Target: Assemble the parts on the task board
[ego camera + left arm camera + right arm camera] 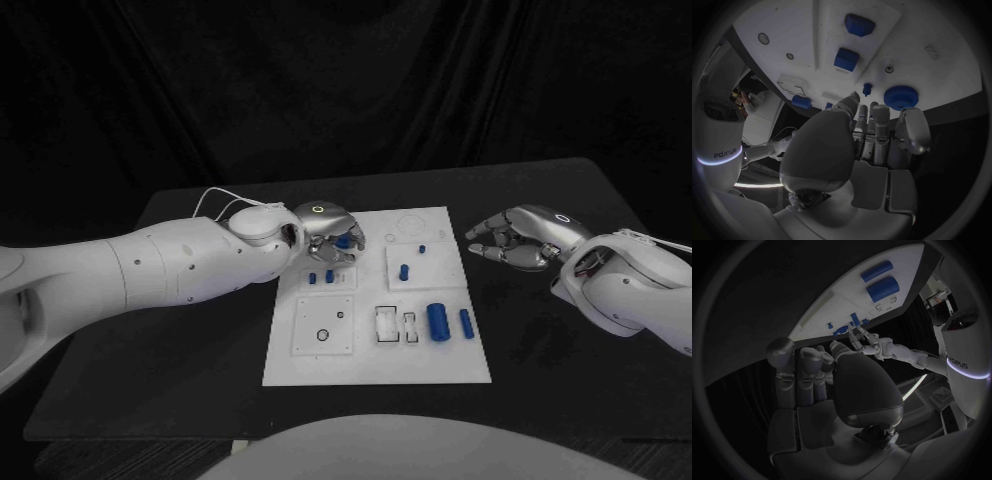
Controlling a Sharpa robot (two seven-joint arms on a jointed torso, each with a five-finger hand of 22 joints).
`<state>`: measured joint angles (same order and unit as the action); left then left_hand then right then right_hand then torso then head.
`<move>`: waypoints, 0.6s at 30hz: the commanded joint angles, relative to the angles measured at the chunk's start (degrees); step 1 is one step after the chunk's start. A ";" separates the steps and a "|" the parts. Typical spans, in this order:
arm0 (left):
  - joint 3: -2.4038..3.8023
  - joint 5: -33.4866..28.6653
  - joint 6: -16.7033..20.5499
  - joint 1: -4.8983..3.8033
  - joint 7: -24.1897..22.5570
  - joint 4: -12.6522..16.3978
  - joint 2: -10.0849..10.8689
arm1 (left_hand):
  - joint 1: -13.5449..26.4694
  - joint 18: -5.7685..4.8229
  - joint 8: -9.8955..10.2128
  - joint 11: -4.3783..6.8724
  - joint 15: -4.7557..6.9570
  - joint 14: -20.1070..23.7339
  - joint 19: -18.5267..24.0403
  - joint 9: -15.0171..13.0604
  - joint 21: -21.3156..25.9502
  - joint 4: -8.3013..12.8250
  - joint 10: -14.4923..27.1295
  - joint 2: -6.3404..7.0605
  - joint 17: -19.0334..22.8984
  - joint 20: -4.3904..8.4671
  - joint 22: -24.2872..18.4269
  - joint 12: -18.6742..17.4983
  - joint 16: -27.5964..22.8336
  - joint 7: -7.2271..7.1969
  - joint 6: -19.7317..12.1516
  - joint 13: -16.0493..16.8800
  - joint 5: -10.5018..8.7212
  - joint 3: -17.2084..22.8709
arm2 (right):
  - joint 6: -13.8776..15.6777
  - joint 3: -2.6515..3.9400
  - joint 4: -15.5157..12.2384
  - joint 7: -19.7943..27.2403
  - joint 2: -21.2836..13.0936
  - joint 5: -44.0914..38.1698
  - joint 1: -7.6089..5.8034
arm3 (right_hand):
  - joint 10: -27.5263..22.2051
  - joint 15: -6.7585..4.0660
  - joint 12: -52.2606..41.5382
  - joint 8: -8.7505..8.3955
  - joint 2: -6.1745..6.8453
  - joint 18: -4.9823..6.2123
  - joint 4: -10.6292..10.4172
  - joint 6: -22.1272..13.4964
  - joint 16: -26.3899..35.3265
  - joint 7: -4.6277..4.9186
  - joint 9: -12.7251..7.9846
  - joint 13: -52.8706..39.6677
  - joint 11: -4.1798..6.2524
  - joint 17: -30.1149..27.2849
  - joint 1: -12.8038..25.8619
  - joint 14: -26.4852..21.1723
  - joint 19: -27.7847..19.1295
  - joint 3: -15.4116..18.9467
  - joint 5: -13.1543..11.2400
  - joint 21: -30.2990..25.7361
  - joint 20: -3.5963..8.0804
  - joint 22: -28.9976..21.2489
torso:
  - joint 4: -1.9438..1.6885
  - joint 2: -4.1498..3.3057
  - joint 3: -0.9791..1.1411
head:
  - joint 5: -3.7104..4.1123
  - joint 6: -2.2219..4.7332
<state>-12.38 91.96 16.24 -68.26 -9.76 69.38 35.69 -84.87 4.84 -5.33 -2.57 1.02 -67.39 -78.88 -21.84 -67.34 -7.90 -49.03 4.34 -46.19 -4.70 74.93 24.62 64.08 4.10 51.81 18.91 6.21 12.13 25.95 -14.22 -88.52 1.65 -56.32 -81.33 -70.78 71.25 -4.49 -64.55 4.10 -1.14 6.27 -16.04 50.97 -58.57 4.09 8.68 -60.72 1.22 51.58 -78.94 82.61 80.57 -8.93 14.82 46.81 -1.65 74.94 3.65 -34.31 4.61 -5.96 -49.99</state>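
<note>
The white task board (378, 355) lies mid-table. My left hand (329, 230) hovers over its far left corner, holding nothing, fingers stretched toward a round blue knob (902, 96) with a small blue peg (867, 89) beside it. Two blue blocks (846, 59) stand further along the board, seen in the head view as the blocks (320, 277) near my left wrist. A short blue part (405, 270) lies mid-board and two blue cylinders (438, 323) lie near the right edge. My right hand (512, 238) hangs off the board's right side, fingers curled in around nothing.
The black table (173, 330) surrounds the board, with bare surface on either side of it. The board's near left section has a square recess with small holes (326, 332), and outlined slots (387, 323) lie beside the cylinders. A cable (216, 197) loops off my left wrist.
</note>
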 commanded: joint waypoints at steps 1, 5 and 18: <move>0.06 0.36 -1.40 0.23 -0.07 -0.24 -0.33 | 0.41 -0.01 -0.24 -0.08 0.21 -0.11 -0.44 0.07 -0.14 -0.05 -0.49 0.06 0.19 0.04 8.71 0.23 0.28 -0.07 0.58 0.08 0.24 0.21 | 0.01 0.03 -0.16 -0.22 -0.06 -0.10 0.15 | -0.27 0.05 0.28 -0.17 -0.14 0.48 -0.29 -0.39 0.10 0.04 -0.10 0.07 -0.15 -0.07 -0.25 -0.37 -0.17 -0.18 0.36 -0.16 -0.34 6.06 | -0.04 -0.01 -0.03 | -0.01 -0.01; 0.06 0.36 -1.84 0.45 0.14 -0.69 -0.66 | 0.21 -0.01 -0.32 -0.02 0.27 0.00 -0.43 0.23 -0.08 0.15 -0.74 0.00 0.41 0.09 8.70 0.50 0.25 -0.08 0.80 0.24 0.86 0.55 | -0.07 0.03 -0.13 -0.21 -0.04 -0.10 0.16 | -0.32 0.06 0.36 -0.16 -0.12 0.49 -0.33 -0.36 0.10 0.06 -0.11 0.16 -0.16 -0.07 -0.20 -0.37 -0.19 -0.19 0.38 -0.24 -0.34 6.05 | 0.09 -0.04 -0.02 | -0.19 -0.01; 0.07 0.36 -2.31 1.26 0.07 -2.93 -1.89 | -0.46 0.05 0.10 -0.12 0.26 0.47 -0.30 1.41 0.32 1.10 -0.54 0.31 1.45 0.16 8.64 -0.37 0.16 -0.14 0.97 -0.30 5.48 3.15 | -0.32 0.03 0.03 -0.24 -0.03 -0.10 0.28 | -0.34 0.06 0.38 -0.14 -0.12 0.51 -0.34 -0.33 0.18 0.07 -0.11 0.19 -0.16 -0.16 -0.18 -0.40 -0.22 -0.20 0.39 -0.39 -0.34 6.02 | -0.04 -0.04 0.03 | 0.12 -0.01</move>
<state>-12.37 92.22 14.50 -67.07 -9.41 66.52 33.94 -84.87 4.84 -5.33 -2.72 1.23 -67.16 -78.88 -20.48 -67.19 -6.74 -49.59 4.34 -44.72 -4.70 74.92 24.34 64.08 3.99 52.53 18.65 11.53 15.08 25.88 -14.22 -88.44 1.65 -56.30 -81.33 -70.66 71.25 -4.49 -64.55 4.10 -1.14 6.27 -16.20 50.97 -58.57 4.09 8.63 -60.62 1.22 51.46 -78.94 82.61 80.57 -9.10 14.82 46.81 -1.65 74.93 3.67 -34.33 4.59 -5.91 -49.99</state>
